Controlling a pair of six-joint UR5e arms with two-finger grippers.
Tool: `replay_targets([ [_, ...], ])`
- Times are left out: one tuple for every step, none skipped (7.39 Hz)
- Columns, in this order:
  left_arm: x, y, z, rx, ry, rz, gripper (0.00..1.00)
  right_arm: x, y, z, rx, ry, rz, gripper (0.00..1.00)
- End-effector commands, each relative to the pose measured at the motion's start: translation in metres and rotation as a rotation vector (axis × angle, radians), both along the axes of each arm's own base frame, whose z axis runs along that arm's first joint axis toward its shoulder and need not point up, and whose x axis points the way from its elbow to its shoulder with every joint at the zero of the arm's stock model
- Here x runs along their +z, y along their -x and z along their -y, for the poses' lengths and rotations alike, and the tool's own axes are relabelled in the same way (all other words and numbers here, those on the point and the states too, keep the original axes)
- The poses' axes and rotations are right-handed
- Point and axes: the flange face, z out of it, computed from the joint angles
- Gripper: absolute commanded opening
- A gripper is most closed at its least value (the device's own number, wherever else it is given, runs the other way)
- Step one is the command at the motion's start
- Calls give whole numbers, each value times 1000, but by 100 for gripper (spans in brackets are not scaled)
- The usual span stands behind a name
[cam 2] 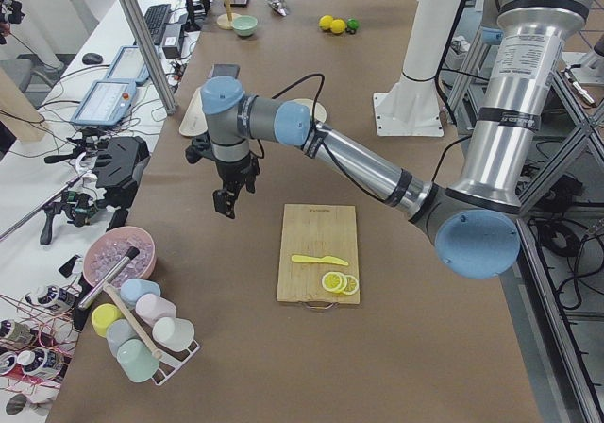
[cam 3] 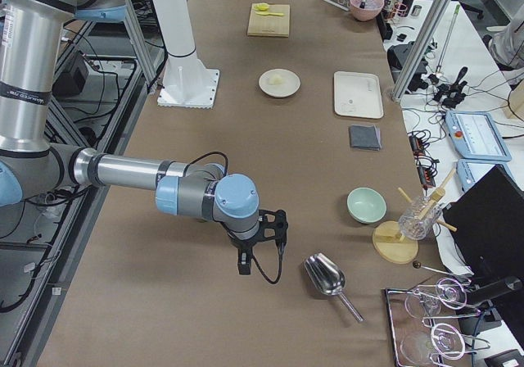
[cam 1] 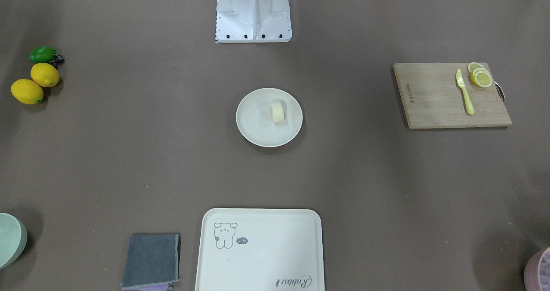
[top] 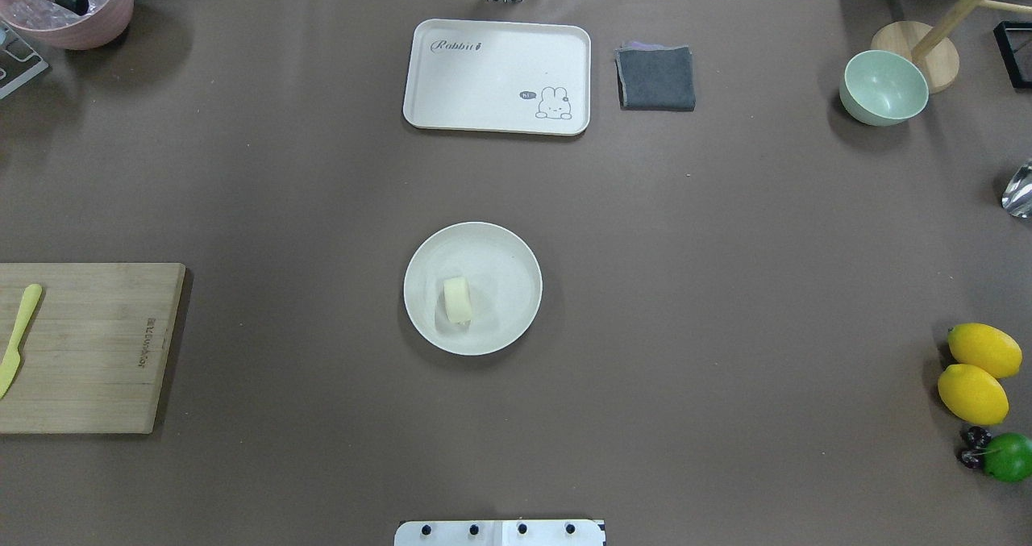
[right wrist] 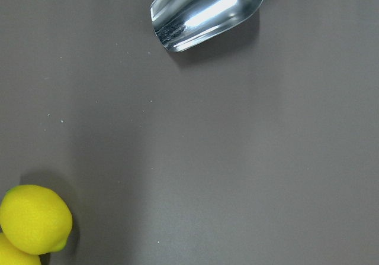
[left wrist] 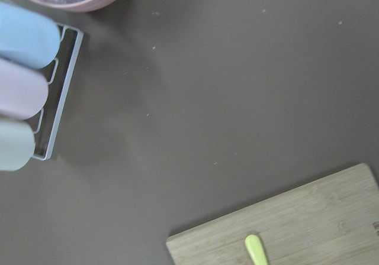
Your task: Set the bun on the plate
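the bun (cam 1: 277, 111) sits inside the rim of the plate (cam 1: 252, 131), far from every edge of the table (cam 1: 369, 175), so only a nudge might roll it off; neither the left gripper (cam 2: 225, 203) nor right gripper (cam 3: 243, 263) is clenched.

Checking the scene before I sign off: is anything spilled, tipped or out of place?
Nothing stands out. The bun sits on the plate, a little off centre; the lemon slices and knife lie on the cutting board.

Even, soft overhead light, faint shadows, glare on the metal scoop (right wrist: 207, 13).
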Motion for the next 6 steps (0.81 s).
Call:
replay_targets([
  [83,38,-49,-34,123,-19,97,4,0,-1,0,8,0,100],
  [114,40,-79,-58,169,-87,97,4,0,-1,0,8,0,100],
  [127,37,-98,-66,165,-138,97,4,0,-1,0,8,0,100],
  [137,36,-107,-69,177,-138,97,5,0,-1,0,9,-1,100],
  [148,36,-109,-73,208,-137,97,4,0,-1,0,8,0,100],
  [151,36,-109,-72,213,-130,97,4,0,-1,-1,7,0,100],
])
